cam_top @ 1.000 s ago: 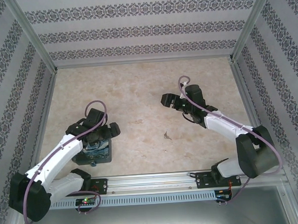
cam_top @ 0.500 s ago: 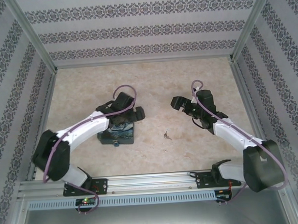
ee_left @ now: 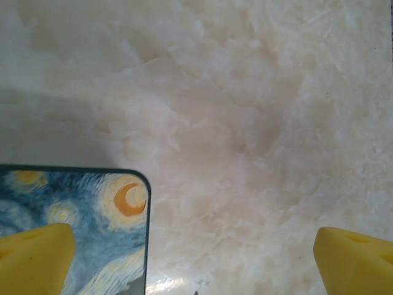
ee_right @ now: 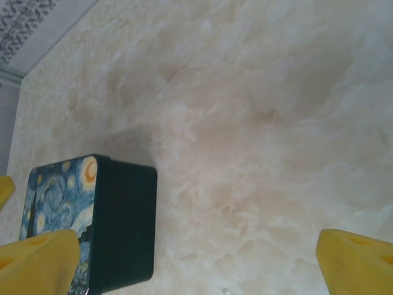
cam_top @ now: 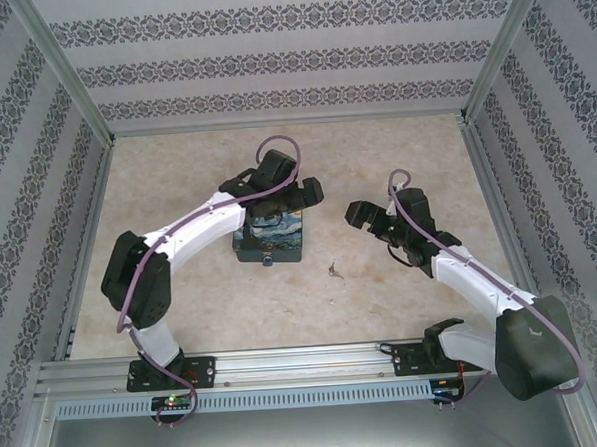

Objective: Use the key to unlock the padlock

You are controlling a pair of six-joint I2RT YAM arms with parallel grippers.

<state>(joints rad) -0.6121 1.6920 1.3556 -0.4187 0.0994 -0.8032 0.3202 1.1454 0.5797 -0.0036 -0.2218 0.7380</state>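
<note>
We see a booth walled with pale panels [cam_top: 34,147] carrying bands of dark ornament, held at the corners by silvery posts [cam_top: 65,70]. The floor of it is a beige, marbled tabletop [cam_top: 195,159], mostly bare, with soft shadows under the arms. A metal rail [cam_top: 306,361] runs along the near edge and carries both bases.

On the left, the arm bends in over the painted tin [cam_top: 269,240], and the left gripper [cam_top: 286,206] hangs above the tin's far side. From its wrist camera we find the yellow pads [ee_left: 34,258] spread wide apart with nothing between them. One sits over the tin's starry lid [ee_left: 92,233], the other over bare marble.

At the tin's near wall we make out a small blue spot, the padlock [cam_top: 268,260]; its shackle is too small to tell. To its right a tiny dark key [cam_top: 334,270] lies alone on the marble, apart from the tin.

Further right, the right gripper [cam_top: 368,218] hovers above the table, facing the tin, its jaws likewise wide apart and empty. Its wrist camera shows the tin's dark side wall [ee_right: 123,227] standing on the marble.
</note>
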